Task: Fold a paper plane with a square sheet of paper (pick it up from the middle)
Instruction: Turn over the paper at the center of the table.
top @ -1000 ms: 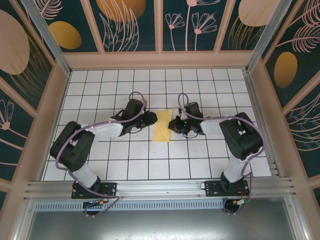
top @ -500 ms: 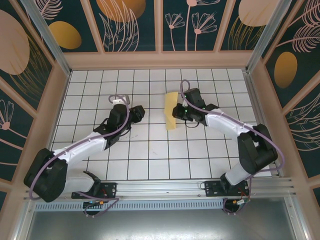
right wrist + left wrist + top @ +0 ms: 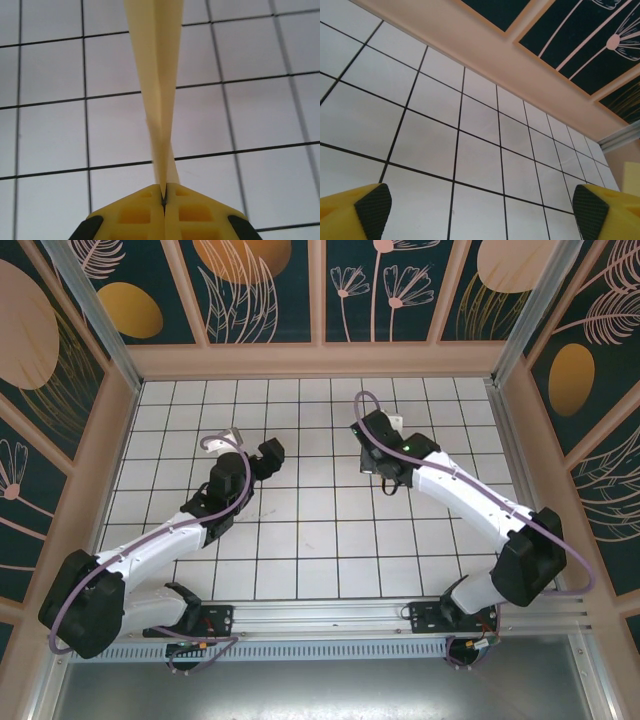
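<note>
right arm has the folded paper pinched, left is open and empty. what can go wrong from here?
1. The right gripper pinches the folded paper near the middle of one long edge only; the free ends could sag, twist or slip out.
2. Away from the pinch the layers spread apart, so the crease may spring open.
3. The left gripper is wide open over the table and holds nothing; a hasty grab at the thin paper could crumple it.
</note>
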`<act>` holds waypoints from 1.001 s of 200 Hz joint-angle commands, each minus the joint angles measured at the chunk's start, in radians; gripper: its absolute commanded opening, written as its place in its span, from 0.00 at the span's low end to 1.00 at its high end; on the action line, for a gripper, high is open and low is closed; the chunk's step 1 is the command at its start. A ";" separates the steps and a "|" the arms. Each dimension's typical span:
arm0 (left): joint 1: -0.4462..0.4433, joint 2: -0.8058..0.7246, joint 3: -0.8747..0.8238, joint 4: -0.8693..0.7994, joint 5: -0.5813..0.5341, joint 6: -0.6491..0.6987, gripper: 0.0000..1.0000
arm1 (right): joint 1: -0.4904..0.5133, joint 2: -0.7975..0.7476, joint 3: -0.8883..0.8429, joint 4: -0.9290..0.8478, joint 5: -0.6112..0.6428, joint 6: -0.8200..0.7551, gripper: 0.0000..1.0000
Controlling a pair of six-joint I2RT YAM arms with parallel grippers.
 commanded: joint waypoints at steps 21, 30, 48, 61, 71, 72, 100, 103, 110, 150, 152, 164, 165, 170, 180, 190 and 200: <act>0.004 -0.022 0.006 -0.017 -0.123 -0.024 0.99 | 0.090 0.174 0.155 -0.335 0.281 0.096 0.03; 0.007 -0.024 0.003 -0.020 -0.157 -0.033 0.99 | 0.105 0.203 0.184 -0.372 0.288 0.118 0.03; 0.011 -0.022 0.007 -0.018 -0.215 -0.044 0.99 | 0.137 0.258 0.237 -0.444 0.324 0.171 0.03; 0.016 -0.019 0.017 -0.021 -0.241 -0.050 0.99 | 0.151 0.300 0.276 -0.493 0.341 0.203 0.03; 0.018 -0.017 0.025 -0.021 -0.256 -0.050 0.99 | 0.158 0.335 0.304 -0.520 0.341 0.214 0.03; 0.018 -0.016 0.025 -0.019 -0.256 -0.050 0.99 | 0.159 0.338 0.306 -0.521 0.341 0.214 0.03; 0.025 0.002 0.038 -0.016 -0.266 -0.047 0.99 | 0.179 0.435 0.340 -0.522 0.320 0.212 0.04; 0.025 0.004 0.040 -0.018 -0.267 -0.049 0.98 | 0.182 0.446 0.344 -0.524 0.316 0.213 0.04; 0.027 0.004 0.039 -0.017 -0.268 -0.051 0.99 | 0.188 0.471 0.352 -0.522 0.307 0.211 0.04; 0.030 -0.012 0.032 -0.015 -0.258 -0.056 0.99 | 0.217 0.590 0.364 -0.455 0.229 0.178 0.05; 0.030 -0.013 0.032 -0.016 -0.257 -0.056 0.99 | 0.217 0.595 0.364 -0.451 0.226 0.177 0.05; 0.030 -0.027 0.033 -0.032 -0.261 -0.063 0.99 | 0.219 0.616 0.361 -0.418 0.197 0.157 0.05; 0.030 -0.028 0.032 -0.033 -0.261 -0.064 0.99 | 0.219 0.617 0.361 -0.414 0.193 0.155 0.05; 0.030 -0.035 0.030 -0.037 -0.258 -0.064 0.99 | 0.220 0.625 0.361 -0.399 0.179 0.146 0.05; 0.030 -0.053 0.024 -0.043 -0.250 -0.065 0.98 | 0.221 0.634 0.359 -0.363 0.152 0.125 0.06; 0.030 -0.071 0.018 -0.061 -0.244 -0.075 0.98 | 0.220 0.644 0.355 -0.322 0.118 0.100 0.07; 0.030 -0.089 0.005 -0.066 -0.229 -0.081 0.99 | 0.220 0.656 0.356 -0.284 0.080 0.075 0.08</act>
